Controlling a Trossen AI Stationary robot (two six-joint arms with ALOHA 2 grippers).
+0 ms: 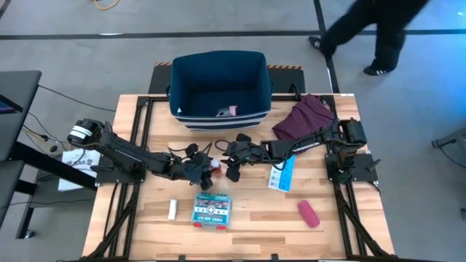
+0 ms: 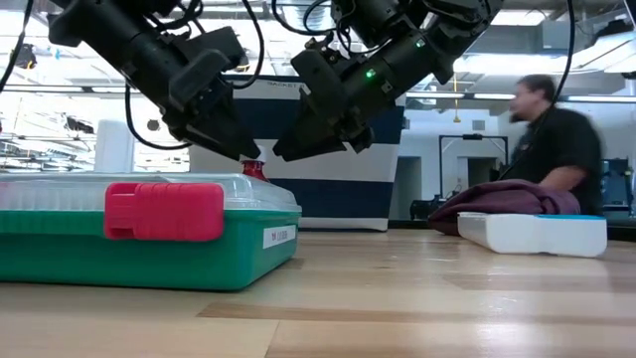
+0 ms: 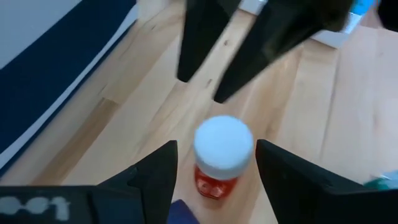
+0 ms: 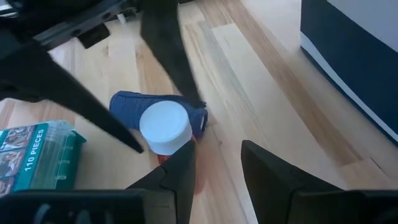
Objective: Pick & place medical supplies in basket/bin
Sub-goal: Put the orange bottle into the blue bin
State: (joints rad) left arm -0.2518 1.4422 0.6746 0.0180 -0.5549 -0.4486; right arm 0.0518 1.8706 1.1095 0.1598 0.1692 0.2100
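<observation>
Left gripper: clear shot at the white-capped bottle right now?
Probably yes. The left gripper is open, straddling the white-capped bottle. The right gripper crowds the same spot, with a blue roll beside the bottle.

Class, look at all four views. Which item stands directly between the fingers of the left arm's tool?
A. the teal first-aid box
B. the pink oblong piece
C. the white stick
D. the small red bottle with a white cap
D. In the left wrist view, the small red bottle with a white cap stands upright on the wooden table between the open fingers of the left tool.
</observation>
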